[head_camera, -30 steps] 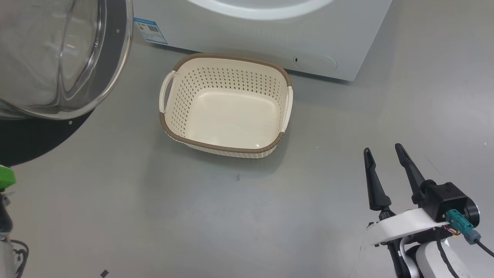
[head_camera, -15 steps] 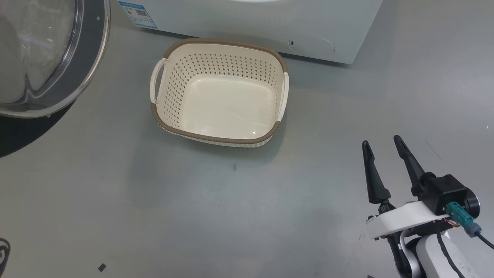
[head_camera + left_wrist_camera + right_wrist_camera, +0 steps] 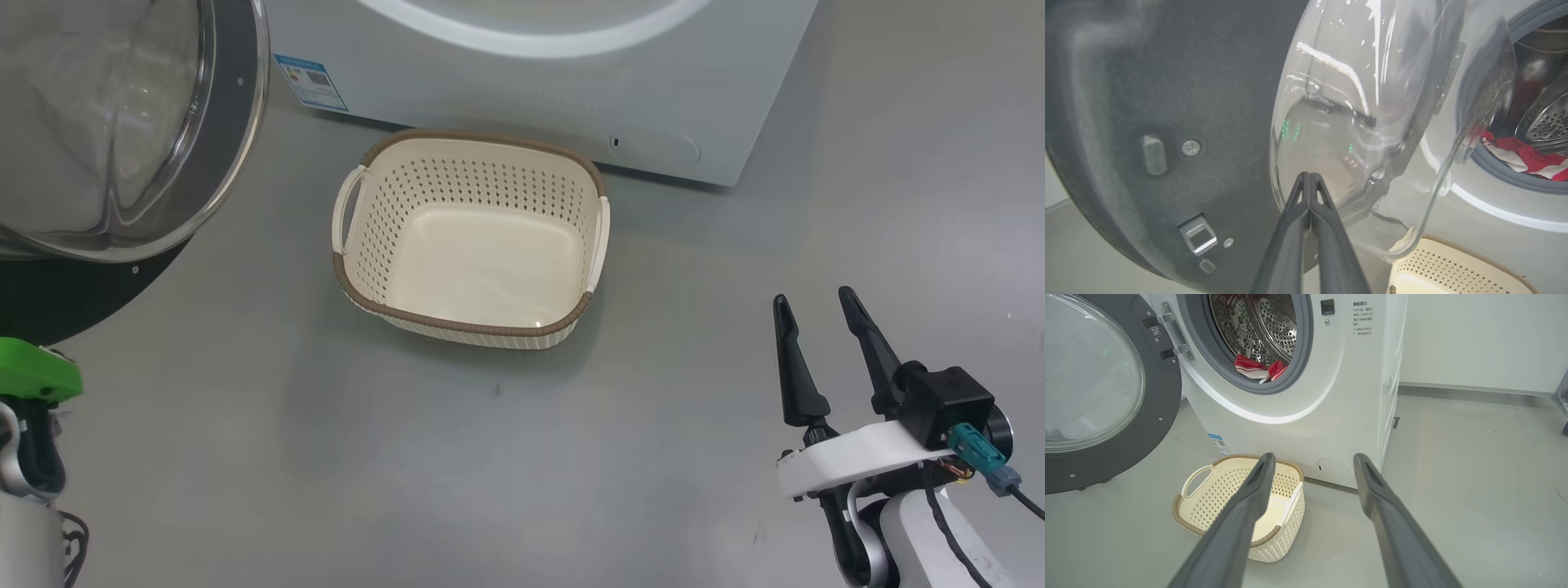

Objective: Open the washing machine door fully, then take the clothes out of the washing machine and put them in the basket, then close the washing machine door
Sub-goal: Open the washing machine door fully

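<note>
1. Large round glossy black door [image 3: 1164, 416] stands swung open beside the white front-loading washing machine [image 3: 1347, 396];
2. left gripper [image 3: 1309, 176], clenched on nothing, points at its glass porthole [image 3: 1339, 102], probably to push it wider;
3. right gripper [image 3: 812, 298] hangs spread, empty;
4. red white-striped clothes [image 3: 1253, 367] lie in the drum [image 3: 1274, 322], cream perforated basket [image 3: 465, 324] below to receive them.

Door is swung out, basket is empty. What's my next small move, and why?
Probably lift the open right gripper toward the drum mouth of the washing machine. The washing machine door looks wide open, the clothes lie at the drum's front lip, the basket holds nothing, and the left gripper is shut beside the door glass.
</note>
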